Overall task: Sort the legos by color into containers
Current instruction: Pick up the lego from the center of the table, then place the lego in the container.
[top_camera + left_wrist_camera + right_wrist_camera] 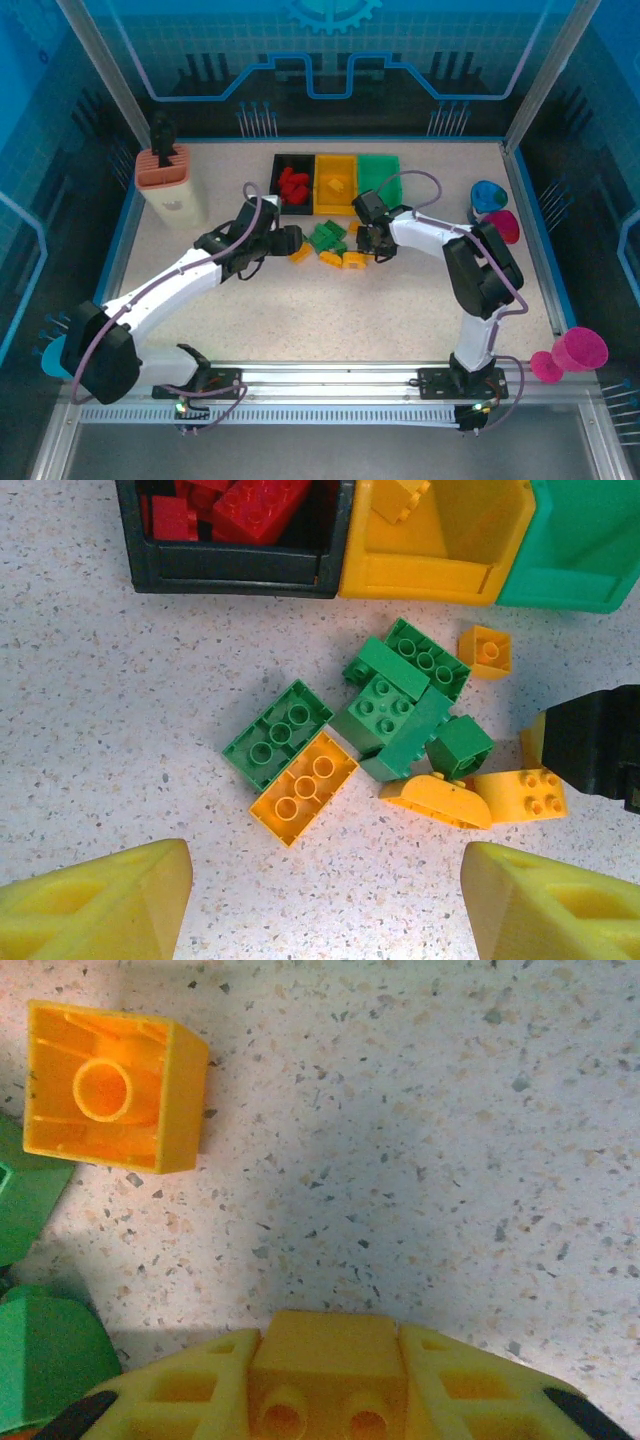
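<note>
Desk (pixel 120 730): speckled stone-look top, matt, fine-grained. Legos (pixel 300 800): smooth moulded plastic, semi-gloss. Black bin (pixel 240 572), yellow bin (pixel 420 578), green bin (pixel 590 570): same smooth plastic, slight sheen. Left end effector (pixel 325 910) fingers (pixel 100 905): yellow plastic, matt, faintly grainy. Arm shells (pixel 180 280): glossy white plastic. Front rail (pixel 330 378): bare brushed metal.

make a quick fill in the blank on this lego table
The studded plastic bricks in the small black plastic bin are ___.
The right gripper is closing on a small plastic brick coloured ___.
The left gripper hangs ___ above the loose green and yellow bricks.
Between the black bin and the green plastic bin sits a ___ one.
Answers: red, yellow, open, yellow.
</note>
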